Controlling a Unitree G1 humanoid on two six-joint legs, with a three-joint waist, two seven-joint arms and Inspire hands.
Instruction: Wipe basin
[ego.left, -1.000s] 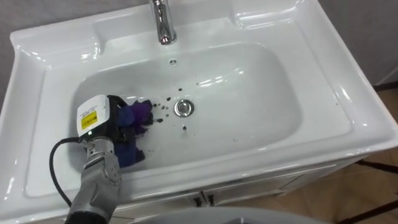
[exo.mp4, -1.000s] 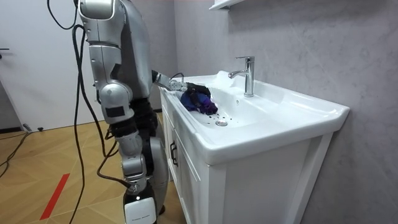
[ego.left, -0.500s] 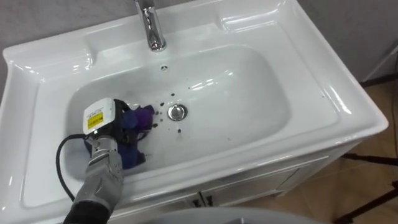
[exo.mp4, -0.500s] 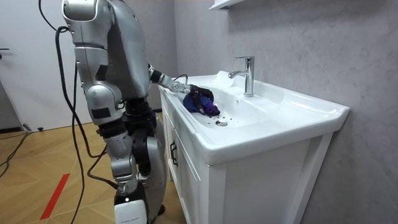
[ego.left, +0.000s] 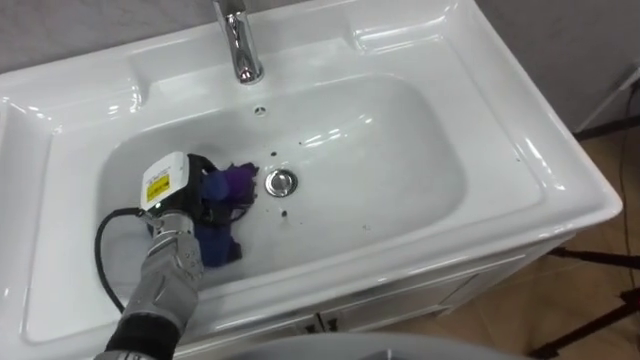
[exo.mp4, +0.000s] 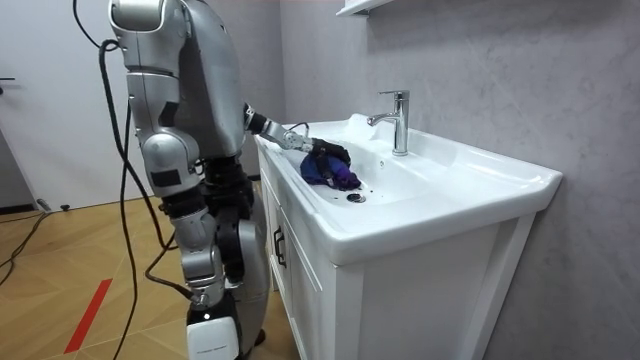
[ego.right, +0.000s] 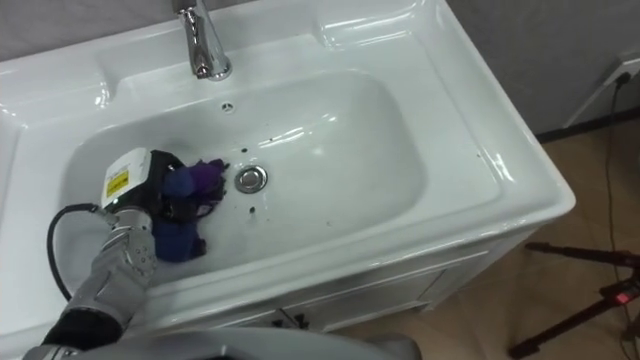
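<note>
A white basin (ego.left: 420, 150) is set in a white vanity, and I stand at its front edge. My left hand (ego.left: 183, 197) is down in the bowl's left half, fingers curled on a purple and blue cloth (ego.left: 228, 186). The cloth's edge lies just left of the metal drain (ego.left: 281, 182). A few dark specks dot the bowl around the drain. In the room view the left hand (exo.mp4: 322, 152) reaches over the rim with the cloth (exo.mp4: 340, 179) under it. My right hand (exo.mp4: 222, 180) is low by my waist.
A chrome faucet (ego.left: 238, 45) rises at the back of the basin, with an overflow hole below it. The vanity's cabinet doors (exo.mp4: 300, 290) stand right in front of my legs. Wooden floor lies to the right of the vanity.
My left hand has slid the cloth to the right across the bowl, up to the drain, over the specks that lay left of it. The eye views have shifted a little.
</note>
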